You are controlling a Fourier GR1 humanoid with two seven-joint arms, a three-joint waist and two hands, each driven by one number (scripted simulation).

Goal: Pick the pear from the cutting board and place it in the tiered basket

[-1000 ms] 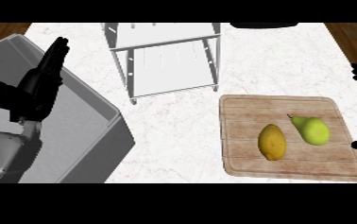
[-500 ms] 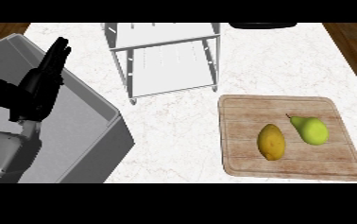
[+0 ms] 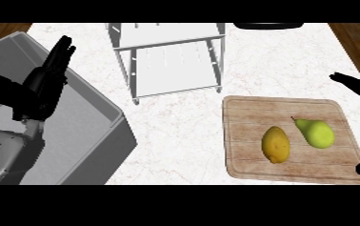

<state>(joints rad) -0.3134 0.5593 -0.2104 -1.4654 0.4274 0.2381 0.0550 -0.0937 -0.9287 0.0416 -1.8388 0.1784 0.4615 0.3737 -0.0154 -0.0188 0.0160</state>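
The pear (image 3: pixel 315 133) lay on the right half of the board (image 3: pixel 246 113), stem pointing up and left, just beside a yellow fruit (image 3: pixel 276 144) but not touching it. The right hand (image 3: pixel 347 82) showed only as a dark sliver at the view's right edge, beyond the board's far right corner, and whether it was open or closed could not be told. The left hand (image 3: pixel 45 82) rested at the view's left over the sink (image 3: pixel 84 139), fingers straight, close together and pointing up.

The step in hand looked to be the reach for the pear, with nothing grasped. It would go best from the right, over the board's right edge, closing round the pear's broad lower body on the side away from the yellow fruit so that the fruit was not knocked. A straight lift off the board should come before any sideways travel.

The basket (image 3: pixel 172 70) stood close by, up and left of the board, with bare counter (image 3: pixel 183 125) between them. Its posts and rails were the edges to clear, so a high carry seemed safest. A dark object (image 3: pixel 267 25) sat at the top edge, near the basket's right side
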